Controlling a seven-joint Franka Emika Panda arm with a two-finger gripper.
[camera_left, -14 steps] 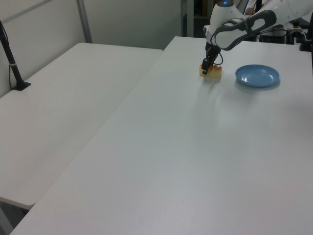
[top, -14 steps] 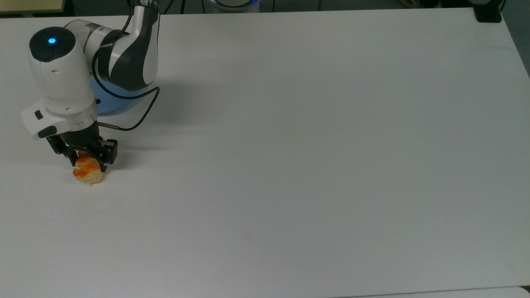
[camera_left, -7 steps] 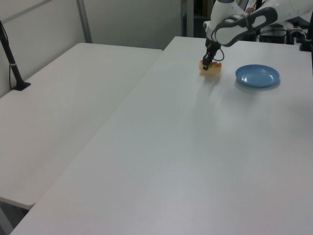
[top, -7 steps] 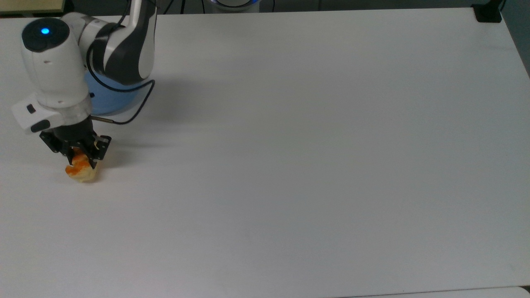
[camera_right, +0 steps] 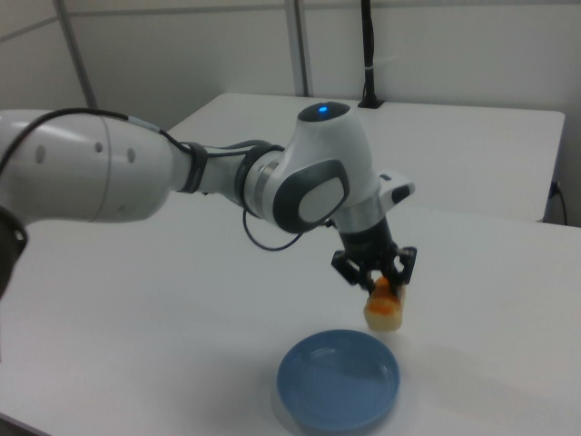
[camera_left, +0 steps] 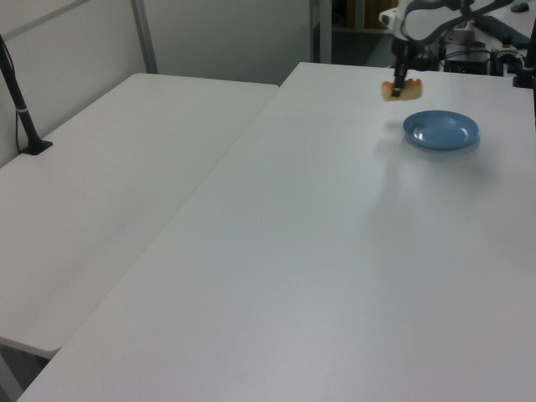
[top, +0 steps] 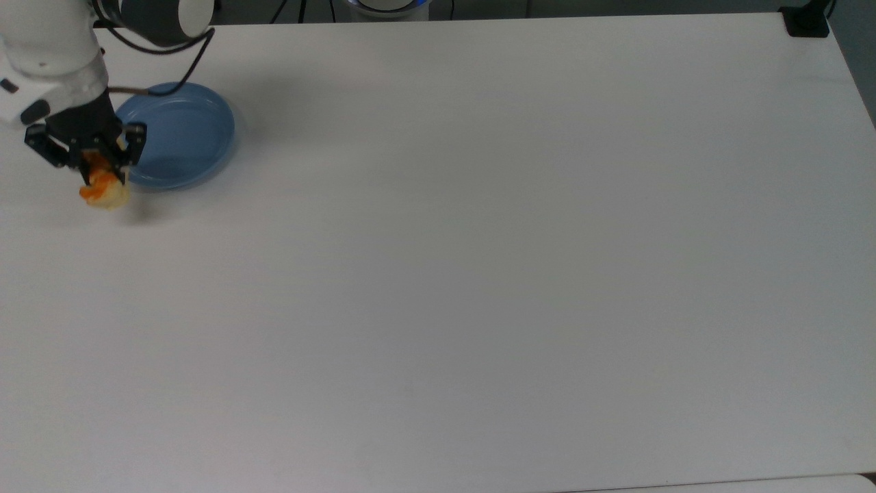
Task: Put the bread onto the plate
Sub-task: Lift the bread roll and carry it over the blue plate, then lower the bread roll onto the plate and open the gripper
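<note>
The bread (top: 102, 190), a pale-yellow roll with orange-brown stripes, hangs in the air with my gripper (top: 92, 166) shut on its upper end. In the right view the bread (camera_right: 384, 307) dangles below the black fingers (camera_right: 402, 266), just past the far rim of the light-blue plate (camera_right: 339, 380). In the top view the plate (top: 179, 135) lies bare on the table to the right of the bread. The left view has the bread (camera_left: 402, 89) held up behind the plate (camera_left: 441, 130), under the gripper (camera_left: 399, 86).
The white table (top: 479, 260) stretches wide and bare to the top view's right. A second white table (camera_left: 109, 159) adjoins it in the left view, with a black post (camera_left: 21, 109) clamped at its edge. My arm (camera_right: 136, 173) reaches in from the right view's left.
The gripper has lifted the bread off the table and carried it toward the top view's upper left, uncovering the plate that the arm hid before.
</note>
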